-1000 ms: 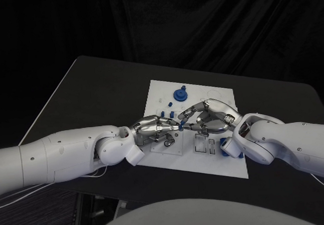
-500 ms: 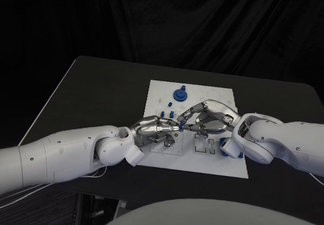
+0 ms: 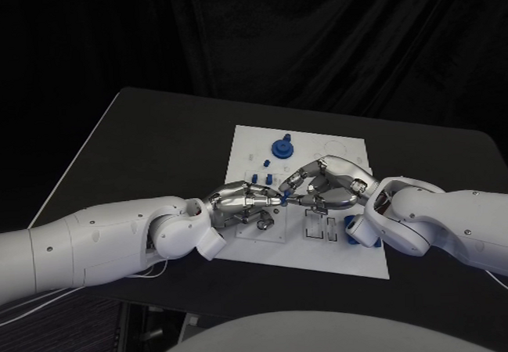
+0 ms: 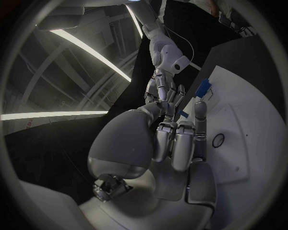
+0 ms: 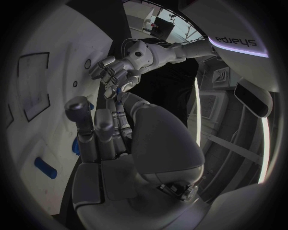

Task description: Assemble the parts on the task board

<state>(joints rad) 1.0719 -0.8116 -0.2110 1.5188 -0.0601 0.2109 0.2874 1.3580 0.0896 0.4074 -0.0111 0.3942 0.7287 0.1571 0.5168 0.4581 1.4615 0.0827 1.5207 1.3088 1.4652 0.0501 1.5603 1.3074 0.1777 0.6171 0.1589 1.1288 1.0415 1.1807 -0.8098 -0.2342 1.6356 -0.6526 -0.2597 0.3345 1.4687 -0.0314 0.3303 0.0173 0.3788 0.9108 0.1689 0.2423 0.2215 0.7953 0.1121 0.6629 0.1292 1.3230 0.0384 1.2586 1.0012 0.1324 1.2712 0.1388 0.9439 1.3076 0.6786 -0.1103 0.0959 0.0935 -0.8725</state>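
Observation:
The white task board (image 3: 326,260) lies in the middle of the black table. Above the board's middle my left hand (image 3: 246,201) and my right hand (image 3: 331,185) meet fingertip to fingertip. A small blue part (image 3: 283,197) sits between their tips, and both hands pinch it. The same small blue part (image 5: 118,89) shows in the right wrist view, where the left hand (image 5: 117,67) reaches in toward my right hand (image 5: 102,129). In the left wrist view the part (image 4: 183,114) lies by the fingers of my left hand (image 4: 174,139), with the right hand (image 4: 162,88) beyond.
A round blue knob (image 3: 282,148) stands at the board's far end, with small blue pegs (image 3: 266,178) just before it. Another blue part (image 3: 356,232) lies under my right wrist beside rectangular slots (image 3: 315,225). Black table (image 3: 151,141) surrounds the board.
The right hand has closed slightly; otherwise nothing has visibly moved.

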